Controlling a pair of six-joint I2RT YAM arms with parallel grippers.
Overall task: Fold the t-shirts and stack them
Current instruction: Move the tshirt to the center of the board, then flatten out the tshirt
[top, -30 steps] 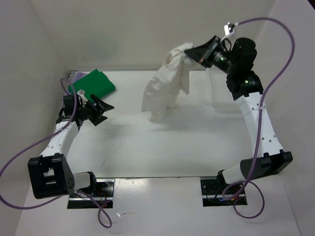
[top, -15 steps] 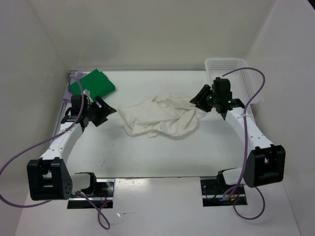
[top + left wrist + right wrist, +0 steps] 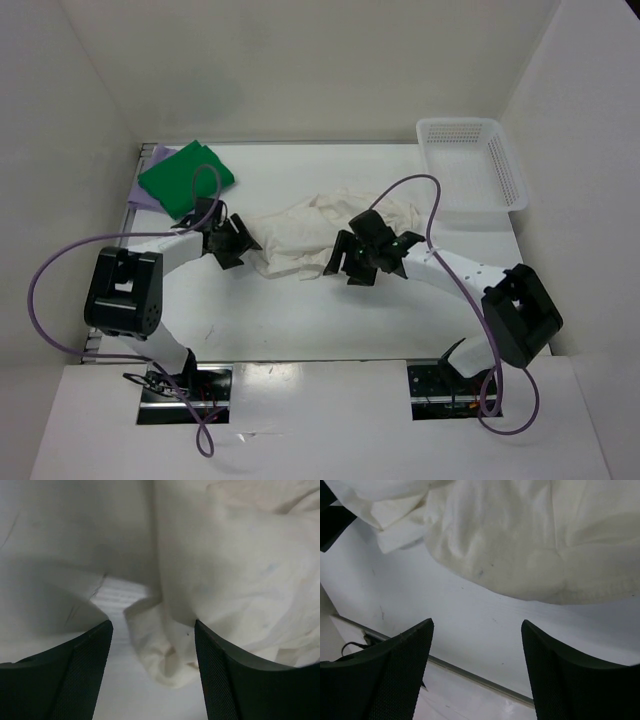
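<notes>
From the top external view, the white t-shirt (image 3: 305, 232) lies crumpled in a loose, wide heap on the table (image 3: 300, 315), about mid-table and a little toward the far side. The green t-shirt (image 3: 186, 178) sits folded at the far left corner, resting on the lavender t-shirt (image 3: 152, 156), of which only edges show. The white mesh basket (image 3: 470, 126) stands at the far right, apart from all the shirts. The left gripper (image 3: 238, 243) is low at the left end of the white heap, jaws spread. The right gripper (image 3: 346, 263) is at the heap's near right edge, jaws also spread, with nothing in them.

In the left wrist view, the left gripper (image 3: 152, 624) has both dark fingers (image 3: 75, 680) wide apart. A rumpled tongue of the white t-shirt (image 3: 240, 570) reaches down into the gap between them, but neither finger presses on it: the grip is released. A strip of bare table (image 3: 117, 596) shows to the left of the cloth.

In the right wrist view, the right gripper (image 3: 476, 622) is released too, its fingers (image 3: 390, 680) well apart over bare table (image 3: 480, 630). The hemmed edge of the white t-shirt (image 3: 520, 540) lies just beyond the fingertips, not touching them. The table's near edge runs across the lower part of the frame.
</notes>
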